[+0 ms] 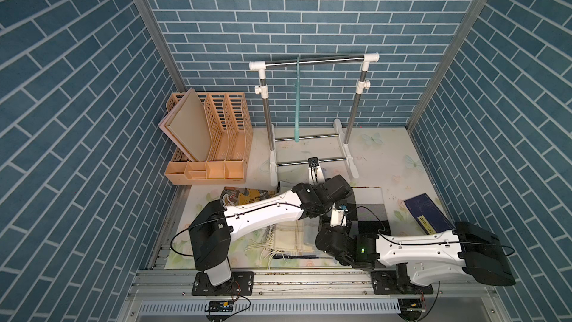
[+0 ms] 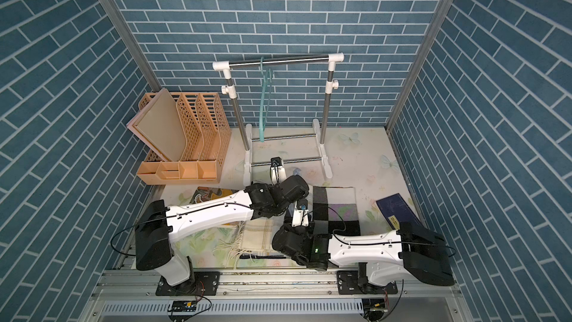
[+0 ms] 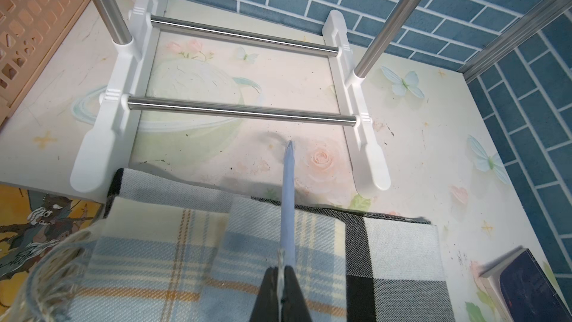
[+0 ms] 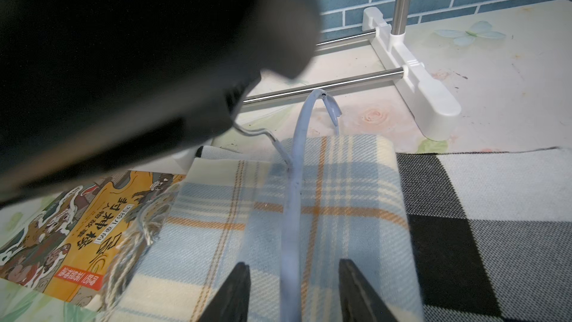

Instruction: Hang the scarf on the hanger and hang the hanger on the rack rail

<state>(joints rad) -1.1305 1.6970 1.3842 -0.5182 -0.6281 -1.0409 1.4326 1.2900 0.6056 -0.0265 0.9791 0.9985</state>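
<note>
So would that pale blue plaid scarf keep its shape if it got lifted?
Probably floppy: the scarf lies in soft folds and its fringe splays loosely. Likely light, since it looks like thin woven cloth. Its textured weave probably grips the hanger rather than sliding.

Scarf [image 4: 356, 212] woven cloth; hanger [image 4: 292, 199] smooth plastic; rack [image 3: 241, 113] glossy metal.

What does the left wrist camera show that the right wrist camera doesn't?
Only left wrist: the orange file rack, the dark blue book, and the left end effector shut on the hanger. Only right wrist: the left arm's dark housing and the right end effector, open astride the hanger. Both: the plaid scarf, the checked cloth, the clothes rack's base.
</note>
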